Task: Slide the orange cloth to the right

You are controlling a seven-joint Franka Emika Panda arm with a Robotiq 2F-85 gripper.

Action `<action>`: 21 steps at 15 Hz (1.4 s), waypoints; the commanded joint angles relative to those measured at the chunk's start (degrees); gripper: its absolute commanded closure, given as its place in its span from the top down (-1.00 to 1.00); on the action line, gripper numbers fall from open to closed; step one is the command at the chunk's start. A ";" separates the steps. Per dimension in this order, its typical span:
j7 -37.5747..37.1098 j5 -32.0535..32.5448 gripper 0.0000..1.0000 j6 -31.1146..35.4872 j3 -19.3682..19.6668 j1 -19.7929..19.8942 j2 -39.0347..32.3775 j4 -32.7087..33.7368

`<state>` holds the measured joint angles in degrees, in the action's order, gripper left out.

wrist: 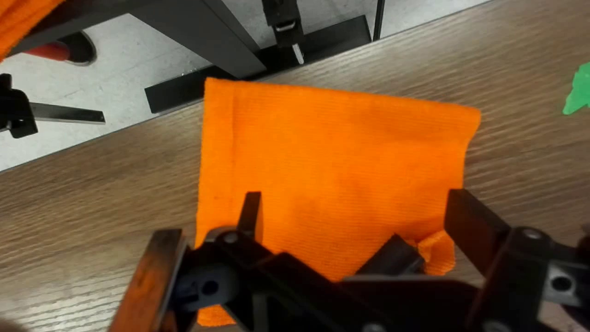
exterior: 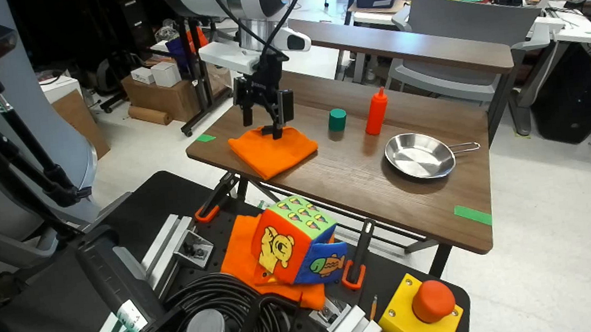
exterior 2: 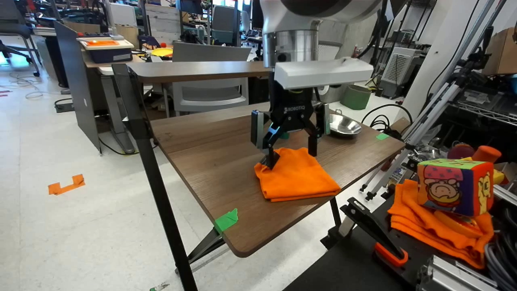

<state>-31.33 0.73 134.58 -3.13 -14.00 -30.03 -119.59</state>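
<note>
Orange cloth is lying mid-frame; the pincer, spread wide, is gripping nothing. Presumably, contact stage is running, sliding right next requiring downward pressure.

The bright orange cloth, folded and roughly square, lies mostly flat near one corner of the desk, one tip reaching the long edge, another corner rumpled.

Gripper low at orange cloth, jaws apart, one seemingly touching it! Same brown table: red bottle standing upright between green cylinder and metal pan.
</note>
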 commanded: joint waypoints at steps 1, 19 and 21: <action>-2.84 1.18 1.00 1.06 2.43 -2.57 -5.47 4.15; -8.88 4.47 1.00 -9.24 14.46 1.28 -12.98 6.59; -10.47 6.23 1.00 -8.94 15.36 1.21 -13.21 7.15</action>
<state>-38.22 3.56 125.21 10.70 -12.38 -40.60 -113.66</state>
